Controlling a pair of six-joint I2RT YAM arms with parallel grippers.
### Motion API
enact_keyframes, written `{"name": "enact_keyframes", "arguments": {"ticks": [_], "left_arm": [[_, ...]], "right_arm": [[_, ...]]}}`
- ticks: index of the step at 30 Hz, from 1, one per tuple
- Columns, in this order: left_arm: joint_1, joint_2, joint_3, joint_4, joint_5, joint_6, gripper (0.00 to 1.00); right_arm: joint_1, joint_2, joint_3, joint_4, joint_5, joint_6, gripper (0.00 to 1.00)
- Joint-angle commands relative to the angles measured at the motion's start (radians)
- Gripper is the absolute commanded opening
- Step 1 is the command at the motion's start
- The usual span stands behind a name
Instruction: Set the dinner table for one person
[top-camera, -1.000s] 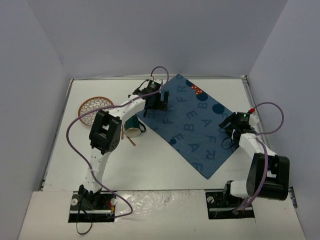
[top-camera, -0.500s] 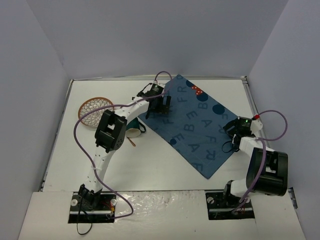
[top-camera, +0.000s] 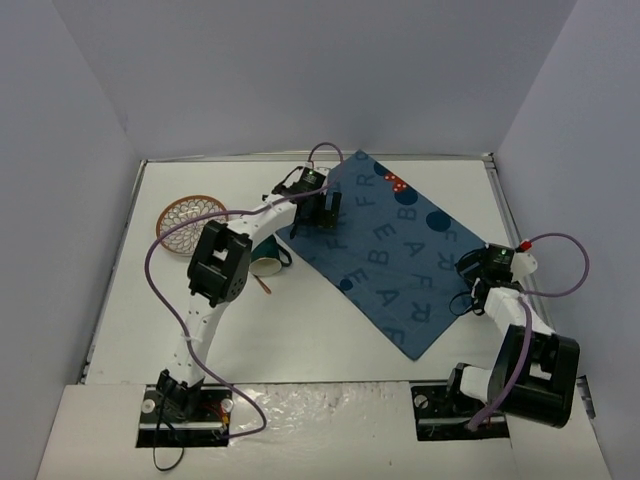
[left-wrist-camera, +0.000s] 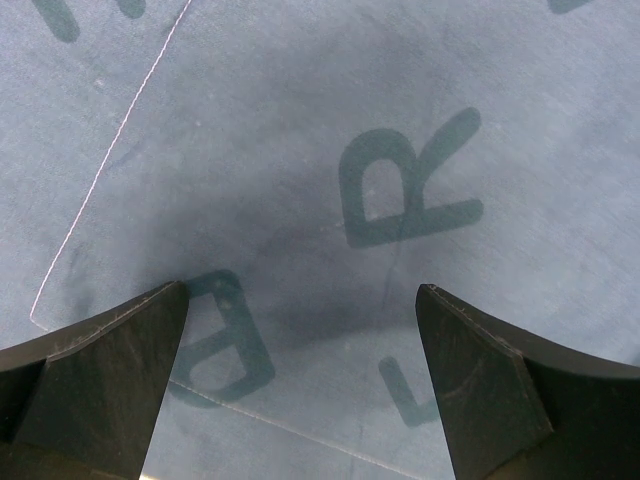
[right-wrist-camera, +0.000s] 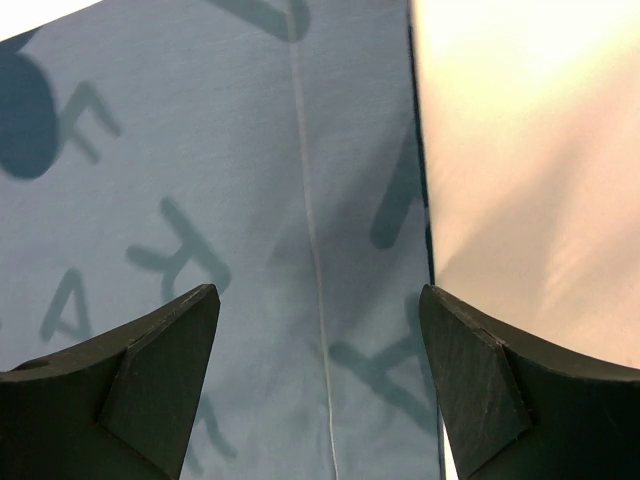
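Black fingers of the left claw (left-wrist-camera: 300, 300) stand wide apart with nothing between them. Right under them is a blue cloth mat (left-wrist-camera: 300, 120). A big dark letter R shows on the cloth between the two fingers. Part of a letter B sits just beside the left finger. A dark shadow lies on the cloth there. I cannot tell if the fingers touch the cloth.

The right claw (right-wrist-camera: 318, 295) is spread open too and grips nothing. Below it is the right edge of the mat (right-wrist-camera: 200, 150). The white table (right-wrist-camera: 520, 150) shows next to that edge, under the right finger. Dark letters run across the cloth here, and one looks like an A.

From above, the left claw (top-camera: 322, 210) is over the far left part of the mat (top-camera: 390, 250). The right claw (top-camera: 472, 285) is at the mat's right side. The mat lies slanted on the table (top-camera: 300, 330), which is big, flat and white and fills the floor of the view. Letters F, R, B, E and A can be read on the cloth, with some dark round spots. A small red thing (top-camera: 393, 181) with white dots lies near the mat's far end.

Left of the mat, a green cup (top-camera: 268, 262) lies on its side. A thin brown stick (top-camera: 263, 283) is just beside it. A round orange basket (top-camera: 188, 218) sits farther left.
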Motion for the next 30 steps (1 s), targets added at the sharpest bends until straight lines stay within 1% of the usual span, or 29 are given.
{"name": "enact_keyframes", "arguments": {"ticks": [1, 5, 7, 9, 10, 13, 17, 18, 20, 22, 24, 26, 30], "left_arm": [[-0.001, -0.205, 0.043, 0.006, 0.008, 0.011, 0.95], [0.000, -0.308, 0.030, -0.002, -0.011, 0.015, 0.96], [0.002, -0.335, 0.023, -0.020, -0.022, 0.011, 0.96], [0.008, -0.393, -0.032, -0.009, -0.039, -0.002, 0.96], [0.009, -0.397, -0.037, -0.008, -0.041, -0.014, 0.97], [0.058, -0.512, -0.178, -0.016, -0.100, -0.104, 0.97], [0.208, -0.651, -0.369, -0.012, -0.107, -0.225, 0.97], [0.220, -0.693, -0.385, 0.004, -0.105, -0.231, 0.97], [0.343, -0.802, -0.550, 0.060, -0.084, -0.292, 0.97], [0.454, -0.878, -0.669, 0.109, -0.026, -0.316, 0.97], [0.600, -0.953, -0.782, 0.148, 0.037, -0.359, 0.97], [0.698, -0.995, -0.844, 0.160, 0.065, -0.372, 0.97], [0.836, -1.015, -0.924, 0.164, 0.092, -0.427, 0.97]], "right_arm": [[0.060, -0.141, 0.068, -0.025, 0.007, -0.076, 0.78], [0.146, -0.202, 0.116, -0.057, 0.047, -0.130, 0.78], [0.175, -0.223, 0.134, -0.058, 0.028, -0.162, 0.78], [0.191, -0.232, 0.150, -0.058, -0.020, -0.186, 0.77], [0.192, -0.236, 0.151, -0.058, -0.043, -0.188, 0.77], [0.204, -0.245, 0.180, -0.065, -0.142, -0.231, 0.79], [0.214, -0.262, 0.183, -0.066, -0.236, -0.260, 0.82], [0.215, -0.262, 0.181, -0.065, -0.241, -0.270, 0.83], [0.219, -0.268, 0.173, -0.050, -0.293, -0.289, 0.86], [0.223, -0.266, 0.165, -0.034, -0.332, -0.292, 0.91], [0.229, -0.256, 0.155, -0.015, -0.378, -0.284, 0.95], [0.236, -0.252, 0.149, 0.003, -0.406, -0.277, 0.98], [0.257, -0.250, 0.162, 0.012, -0.423, -0.274, 1.00]]}}
